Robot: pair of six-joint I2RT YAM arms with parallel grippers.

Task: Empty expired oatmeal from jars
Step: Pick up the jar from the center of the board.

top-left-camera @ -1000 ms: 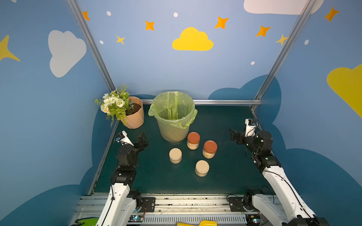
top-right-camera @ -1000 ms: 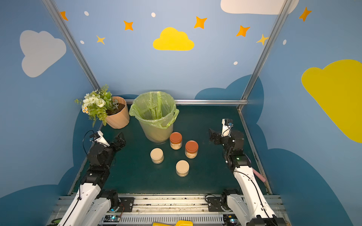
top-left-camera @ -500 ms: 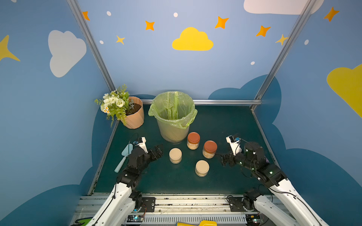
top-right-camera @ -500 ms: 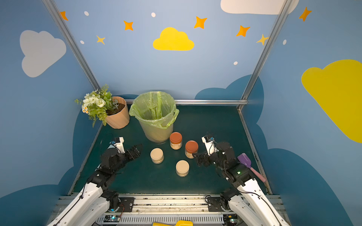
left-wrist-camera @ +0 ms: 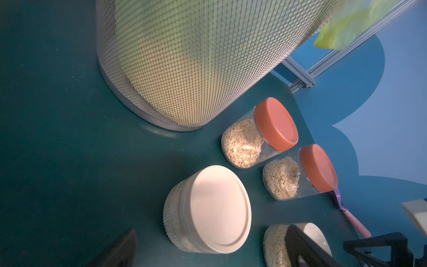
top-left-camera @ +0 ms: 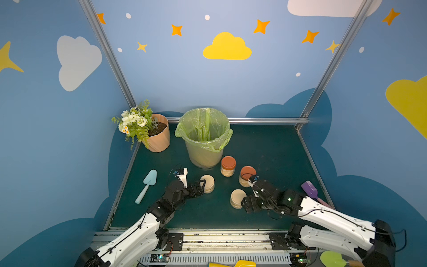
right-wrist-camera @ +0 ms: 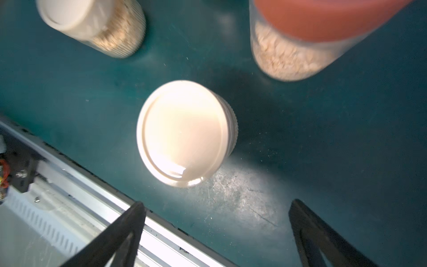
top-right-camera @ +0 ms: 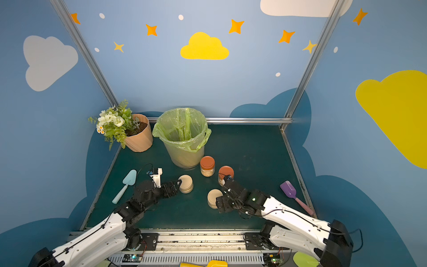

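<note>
Between blue walls (top-left-camera: 184,81), over green tabletop (top-left-camera: 265,150), left fingers (left-wrist-camera: 120,249) and right fingers (right-wrist-camera: 120,235) gape empty

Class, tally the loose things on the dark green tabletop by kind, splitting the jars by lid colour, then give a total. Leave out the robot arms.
Beige-lidded jars: 2
Orange-lidded jars: 2
Bin with green bag: 1
Flower pot: 1
Hand scoops, one light blue, one purple: 2
Total: 8
</note>
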